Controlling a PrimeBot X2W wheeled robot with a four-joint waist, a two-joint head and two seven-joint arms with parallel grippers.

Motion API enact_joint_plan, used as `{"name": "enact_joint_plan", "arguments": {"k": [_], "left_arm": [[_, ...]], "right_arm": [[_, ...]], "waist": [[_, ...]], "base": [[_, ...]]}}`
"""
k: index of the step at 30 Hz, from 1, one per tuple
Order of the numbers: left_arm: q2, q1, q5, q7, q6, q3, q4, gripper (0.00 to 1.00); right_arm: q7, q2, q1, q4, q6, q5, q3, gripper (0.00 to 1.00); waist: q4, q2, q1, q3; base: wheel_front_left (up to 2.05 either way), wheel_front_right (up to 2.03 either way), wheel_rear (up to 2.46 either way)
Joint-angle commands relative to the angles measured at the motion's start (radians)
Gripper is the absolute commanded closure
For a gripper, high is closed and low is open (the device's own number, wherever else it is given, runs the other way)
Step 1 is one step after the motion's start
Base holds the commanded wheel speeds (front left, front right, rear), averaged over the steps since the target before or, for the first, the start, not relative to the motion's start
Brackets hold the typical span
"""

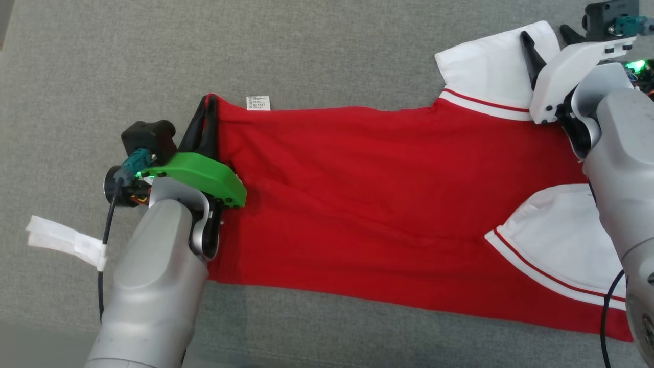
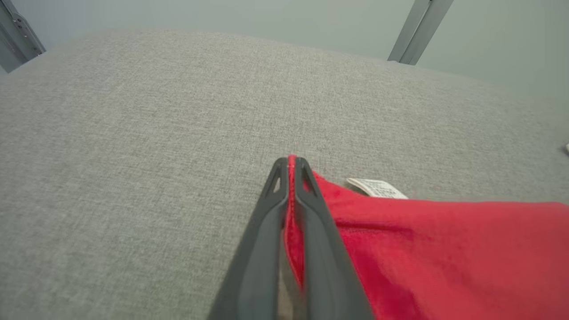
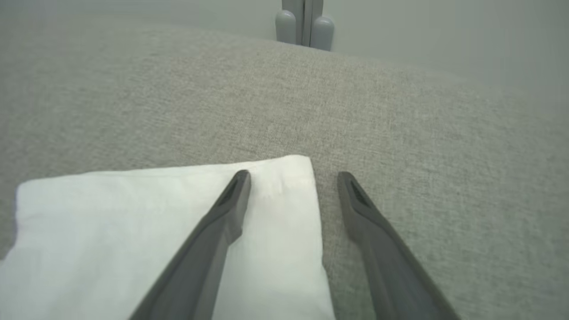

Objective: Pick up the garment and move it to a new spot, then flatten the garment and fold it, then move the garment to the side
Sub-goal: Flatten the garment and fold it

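Note:
The garment [image 1: 368, 189] is a red shirt with white, red-striped sleeves, spread flat across the grey cloth surface. My left gripper [image 1: 208, 102] is shut on its far left hem corner; the left wrist view shows red cloth [image 2: 400, 249] pinched between the two dark fingers [image 2: 271, 213]. My right gripper [image 1: 546, 36] is open over the upper white sleeve [image 1: 485, 71]. In the right wrist view one finger [image 3: 222, 213] lies on the white sleeve [image 3: 111, 235] and the other [image 3: 369, 213] stands just off the sleeve's edge over the bare grey surface.
A white care label [image 1: 258, 102] sticks out from the shirt's far edge by the left gripper. A crumpled white strip [image 1: 64, 240] of tape at the left is stuck to my left arm's cable. Metal frame legs [image 2: 420, 29] rise beyond the far edge.

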Motion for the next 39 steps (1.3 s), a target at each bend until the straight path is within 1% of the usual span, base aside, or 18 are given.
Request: {"name": "enact_joint_plan", "arguments": {"k": [1, 2, 3, 5, 8, 11, 13, 16, 17, 21, 25, 30, 34, 39], "left_arm": [[0.004, 0.009, -0.019, 0.0, 0.01, -0.012, -0.011, 1.0], [0.004, 0.01, -0.028, 0.0, 0.016, -0.022, -0.015, 1.0], [0.004, 0.01, -0.034, 0.0, 0.02, -0.029, -0.019, 1.0], [0.004, 0.008, -0.046, 0.0, 0.037, -0.039, -0.036, 1.0], [0.004, 0.007, -0.044, 0.0, 0.047, -0.026, -0.061, 1.0], [0.005, 0.005, -0.024, 0.0, 0.048, 0.008, -0.09, 1.0], [0.004, 0.008, -0.015, 0.0, 0.046, 0.032, -0.112, 1.0], [0.005, 0.022, -0.001, 0.0, 0.034, 0.062, -0.137, 1.0], [0.005, 0.029, 0.003, 0.0, 0.034, 0.07, -0.141, 1.0], [0.005, 0.058, 0.029, 0.0, 0.026, 0.104, -0.157, 1.0], [0.005, 0.117, 0.052, 0.0, 0.023, 0.14, -0.168, 1.0], [0.005, 0.21, 0.059, 0.0, 0.017, 0.171, -0.187, 1.0], [0.005, 0.27, 0.054, 0.0, 0.018, 0.185, -0.181, 1.0], [0.005, 0.326, 0.052, 0.0, 0.024, 0.172, -0.153, 1.0]], "right_arm": [[0.02, -0.001, -0.017, 0.029, -0.002, 0.002, -0.004, 0.53], [0.028, -0.005, -0.02, 0.054, -0.002, -0.006, -0.005, 1.0], [0.021, -0.006, -0.021, 0.064, -0.002, -0.011, -0.007, 1.0], [-0.073, -0.033, -0.056, 0.06, -0.002, -0.038, -0.029, 1.0], [-0.188, -0.043, -0.086, 0.045, -0.002, -0.071, -0.067, 1.0], [-0.244, -0.043, -0.097, 0.016, -0.002, -0.103, -0.124, 1.0], [-0.255, -0.032, -0.094, -0.014, -0.002, -0.12, -0.163, 1.0], [-0.255, -0.009, -0.06, -0.11, -0.002, -0.139, -0.219, 1.0], [-0.255, 0.009, -0.033, -0.136, -0.002, -0.141, -0.235, 1.0], [-0.256, 0.06, 0.047, -0.238, -0.002, -0.12, -0.259, 1.0], [-0.256, 0.092, 0.175, -0.316, -0.002, -0.077, -0.239, 1.0], [-0.256, 0.104, 0.342, -0.4, -0.002, 0.003, -0.23, 1.0], [-0.256, 0.114, 0.469, -0.436, -0.002, 0.056, -0.208, 1.0], [-0.256, 0.13, 0.589, -0.464, -0.002, 0.109, -0.2, 1.0]], "waist": [[0.024, 0.0, -0.0001, 0.025], [0.025, 0.0, -0.0001, 0.027], [0.025, 0.0, -0.0001, 0.029], [0.022, 0.0, -0.0001, 0.031], [0.016, 0.0, -0.0001, 0.024], [0.005, 0.0, -0.0001, 0.014], [-0.004, 0.0, -0.0001, 0.006], [-0.022, 0.0, -0.0001, -0.009], [-0.03, 0.0, -0.0001, -0.017], [-0.062, 0.0, -0.0001, -0.057], [-0.093, 0.0, -0.0001, -0.104], [-0.126, 0.0, -0.0001, -0.158], [-0.15, 0.0, -0.0001, -0.19], [-0.163, 0.0, -0.0001, -0.212]], "base": [[0.0, 0.0, 0.0], [0.0, 0.0, 0.0], [0.0, 0.0, 0.0], [0.0, 0.0, 0.0], [0.0, 0.0, 0.0], [0.0, 0.0, 0.0], [0.0, 0.0, 0.0], [0.0, 0.0, 0.0], [0.0, 0.0, 0.0], [0.0, 0.0, 0.0], [0.0, 0.0, 0.0], [0.0, 0.0, 0.0], [0.0, 0.0, 0.0], [0.0, 0.0, 0.0]]}}
